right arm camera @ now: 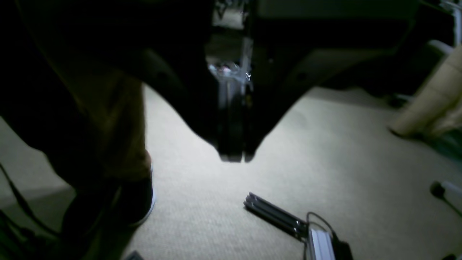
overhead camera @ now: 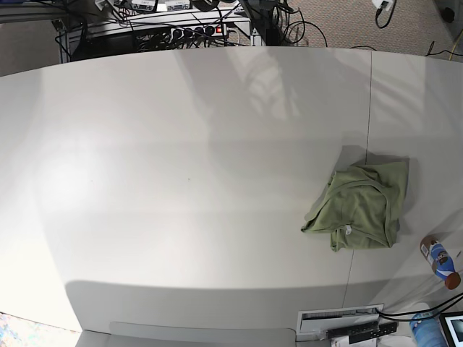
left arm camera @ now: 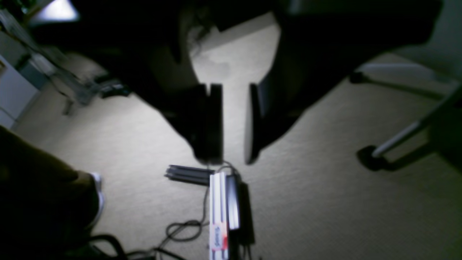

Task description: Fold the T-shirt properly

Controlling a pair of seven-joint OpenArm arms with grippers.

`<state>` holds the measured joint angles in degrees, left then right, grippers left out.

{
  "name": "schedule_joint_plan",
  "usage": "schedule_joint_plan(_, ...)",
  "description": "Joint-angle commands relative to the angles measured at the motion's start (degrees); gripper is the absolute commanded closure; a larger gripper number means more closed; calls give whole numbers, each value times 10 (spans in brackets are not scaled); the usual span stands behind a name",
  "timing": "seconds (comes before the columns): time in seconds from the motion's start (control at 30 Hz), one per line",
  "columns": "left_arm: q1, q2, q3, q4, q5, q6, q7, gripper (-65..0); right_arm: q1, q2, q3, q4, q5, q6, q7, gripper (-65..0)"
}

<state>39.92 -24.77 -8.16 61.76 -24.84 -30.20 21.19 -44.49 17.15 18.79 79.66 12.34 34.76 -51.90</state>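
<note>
The T-shirt lies in a loosely bunched, roughly square heap on the white table, toward the base view's right side and nearer the front edge than the back. Its collar faces up, with a small white neck tag showing near the lower middle of the heap, and one corner trails out to the left. Only small parts of both arms appear at the top edge of the base view, and nothing touches the cloth.

Just right of the T-shirt, near the table's edge, a small bottle with a blue label lies on its side, apart from the fabric. Cables and power strips crowd the floor behind the table.

Both wrist cameras look down at beige carpet rather than the table. The left gripper hangs with its two dark fingers parted by a clear, moderate gap, carpet showing between them and nothing held. The right gripper has its fingers pressed together with no gap and nothing caught between them.

Below the left gripper, on the floor, is a white boxy device with black cords running off it (the picture is too blurred to name it more closely). A person's trouser leg and shoe stand at the left of the right wrist view, and a chair base shows at the right of the left wrist view.
</note>
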Motion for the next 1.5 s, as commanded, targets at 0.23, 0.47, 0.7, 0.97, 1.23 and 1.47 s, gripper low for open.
schedule_joint_plan(0.23,-69,2,90,-86,26,57,-43,-104,106,7,-10,-190,-42,2,67,0)
schedule_joint_plan(0.47,-132,54,125,-181,59,86,-69,-104,182,6,-154,-319,-156,1,203,0)
schedule_joint_plan(0.7,-155,95,125,-243,88,112,-127,-103,269,5,-253,-448,-173,-1,250,0)
schedule_joint_plan(0.97,-157,117,125,-248,96,147,-153,-103,323,-15,-254,-556,-173,-28,355,0)
schedule_joint_plan(1.23,-163,153,125,-249,122,176,-153,-103,322,-24,-254,-573,-147,-176,364,0)
schedule_joint_plan(1.47,-168,162,125,-249,148,184,-156,-103,322,-43,-255,-573,-143,-229,354,0)
